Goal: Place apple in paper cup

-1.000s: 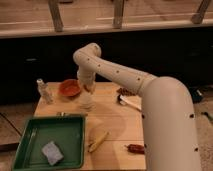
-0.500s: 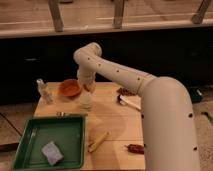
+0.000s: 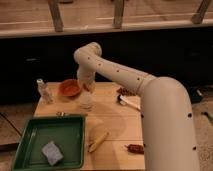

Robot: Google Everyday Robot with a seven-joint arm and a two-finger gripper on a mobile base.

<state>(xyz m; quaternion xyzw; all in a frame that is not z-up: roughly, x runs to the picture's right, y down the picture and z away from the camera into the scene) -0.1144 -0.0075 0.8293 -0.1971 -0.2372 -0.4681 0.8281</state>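
My arm reaches from the lower right across the wooden table [image 3: 116, 125], and its gripper [image 3: 88, 89] points down at the back left. A small orange-red apple [image 3: 91, 86] shows at the gripper's tip, and the gripper looks shut on it. Directly below stands the short white paper cup [image 3: 86, 103], with the apple just above its rim. The gripper hides most of the apple.
An orange bowl [image 3: 69, 88] sits just left of the cup, and a small clear bottle [image 3: 44, 91] stands further left. A green tray [image 3: 29, 131] holding a grey sponge [image 3: 52, 152] fills the front left. A yellow stick [image 3: 98, 141], a dark red sausage-like item [image 3: 135, 148] and a white-handled tool [image 3: 130, 102] lie to the right.
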